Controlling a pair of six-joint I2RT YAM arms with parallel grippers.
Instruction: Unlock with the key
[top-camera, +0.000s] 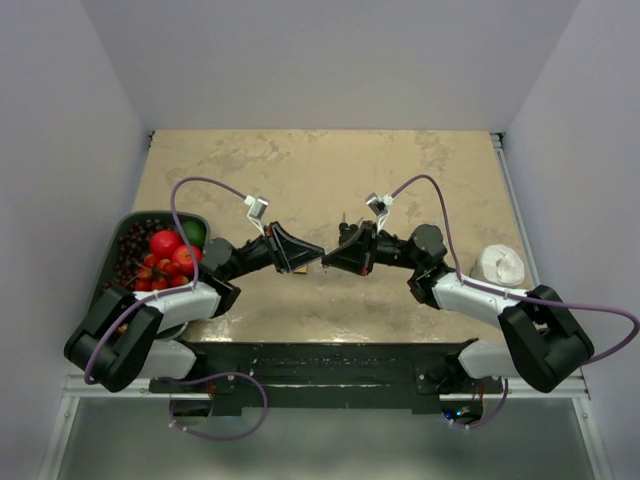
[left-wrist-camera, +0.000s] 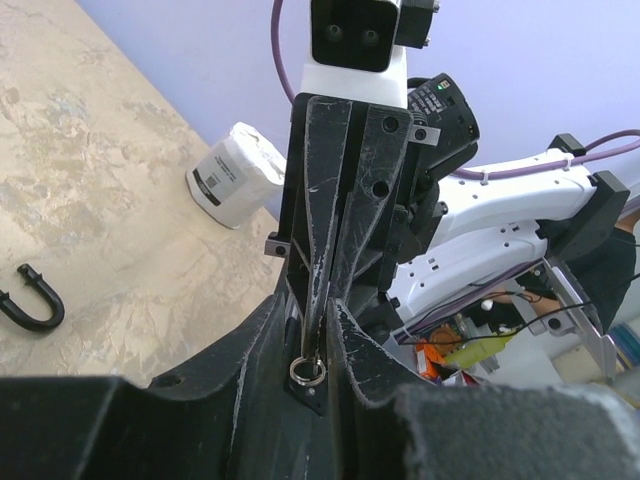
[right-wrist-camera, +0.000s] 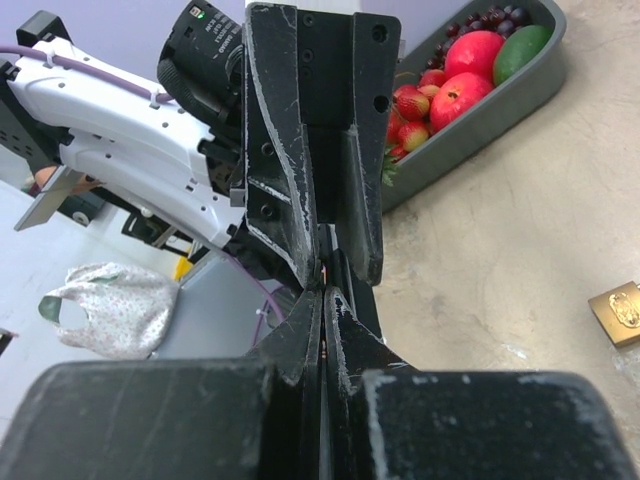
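Both grippers meet tip to tip above the middle of the table. The key (left-wrist-camera: 311, 388) shows as a black head with a small metal ring, filling the narrow gap between my left gripper's (left-wrist-camera: 308, 312) jaws. My right gripper (right-wrist-camera: 323, 292) is shut, with a thin brass glint in the slit between its fingers, and its tips reach down to the key's ring. In the top view the left gripper (top-camera: 306, 262) and right gripper (top-camera: 328, 262) hide the key. A brass lock body (right-wrist-camera: 620, 312) lies on the table. A black U-shaped piece (left-wrist-camera: 32, 303), like a shackle, lies apart on the table.
A dark bowl (top-camera: 125, 225) of fruit stands at the left edge, also seen in the right wrist view as the bowl (right-wrist-camera: 480, 130). A white roll (top-camera: 498, 265) sits at the right by the wall, and the same roll (left-wrist-camera: 235, 175) shows in the left wrist view.
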